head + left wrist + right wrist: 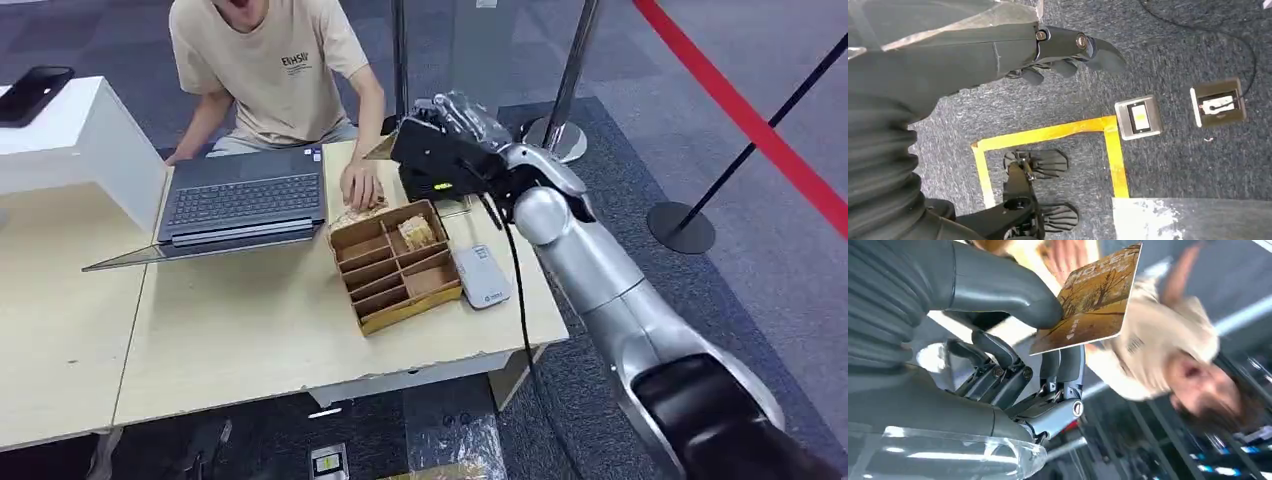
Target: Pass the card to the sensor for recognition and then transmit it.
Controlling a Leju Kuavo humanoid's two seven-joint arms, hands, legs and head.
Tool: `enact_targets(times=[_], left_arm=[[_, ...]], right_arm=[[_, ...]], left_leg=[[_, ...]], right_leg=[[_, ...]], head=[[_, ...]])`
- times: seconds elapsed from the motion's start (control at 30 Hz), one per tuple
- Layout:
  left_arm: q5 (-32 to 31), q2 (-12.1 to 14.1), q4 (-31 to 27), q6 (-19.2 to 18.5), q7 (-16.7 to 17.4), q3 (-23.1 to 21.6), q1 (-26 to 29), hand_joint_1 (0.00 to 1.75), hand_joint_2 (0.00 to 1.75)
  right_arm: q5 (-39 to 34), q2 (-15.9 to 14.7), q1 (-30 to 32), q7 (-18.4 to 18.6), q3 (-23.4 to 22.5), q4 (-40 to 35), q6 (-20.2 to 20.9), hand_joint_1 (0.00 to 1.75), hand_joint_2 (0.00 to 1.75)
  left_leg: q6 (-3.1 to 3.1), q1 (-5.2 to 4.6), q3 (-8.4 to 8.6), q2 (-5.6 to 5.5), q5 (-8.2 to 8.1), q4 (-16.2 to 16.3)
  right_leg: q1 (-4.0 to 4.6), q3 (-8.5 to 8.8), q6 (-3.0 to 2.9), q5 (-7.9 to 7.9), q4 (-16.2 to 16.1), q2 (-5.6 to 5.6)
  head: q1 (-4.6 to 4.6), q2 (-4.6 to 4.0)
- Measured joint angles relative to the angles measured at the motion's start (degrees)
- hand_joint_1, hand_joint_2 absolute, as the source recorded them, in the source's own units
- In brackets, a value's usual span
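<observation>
Card held up above the worktop, sensor step not yet done

The right robot hand (1013, 365) is grasping the card (1093, 300) between thumb and fingers, raised over the far edge of the worktop (250, 330), near the seated person. It seems the reading and the handing to the person (275, 70) are left. The left robot hand (1058, 55) hangs open, holding nothing.

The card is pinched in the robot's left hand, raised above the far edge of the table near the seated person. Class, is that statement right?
Not quite: the hand is wrong. The right hand holds the card, as the right wrist view shows; the left hand hangs over the carpet holding nothing. The rest stands.
</observation>
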Motion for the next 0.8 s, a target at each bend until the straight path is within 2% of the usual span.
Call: enact_targets(times=[0.17,0.37,0.57,0.8], left_arm=[[-0.68,0.09,0.0,-0.52,0.04,0.0,-0.02,0.0,1.75],[-1.64,0.07,-0.02,-1.09,0.68,0.0,-0.49,0.0,1.75],[-2.64,-0.13,-0.09,-1.66,2.51,-0.02,-1.73,0.0,1.75],[-3.48,-0.68,-0.09,-1.9,3.43,-0.04,-2.67,0.0,1.75]], right_arm=[[-0.45,-0.74,-2.43,-1.9,0.11,-0.06,-0.39,1.75,1.75],[9.63,-0.42,-4.94,-3.82,1.81,5.02,-4.59,1.75,1.75],[25.35,1.11,-7.5,-4.09,4.81,13.76,-14.64,1.75,1.75],[39.4,1.92,-9.26,-1.48,7.0,23.68,-24.88,1.75,1.75]], left_leg=[[0.0,0.0,0.0,0.0,0.0,0.0],[0.0,0.01,-0.02,-0.03,0.0,0.0],[-0.01,0.02,-0.04,-0.08,0.0,0.0],[-0.01,0.01,-0.03,-0.09,0.0,0.01]], right_leg=[[0.0,0.02,0.0,0.01,0.0,0.0],[0.0,0.01,0.0,0.01,0.02,-0.01],[0.01,0.0,0.0,0.01,0.02,-0.03],[0.0,0.0,0.0,0.01,0.0,-0.03]], head=[[-0.02,0.0],[-0.04,0.0],[0.0,0.0],[-0.02,0.0]])
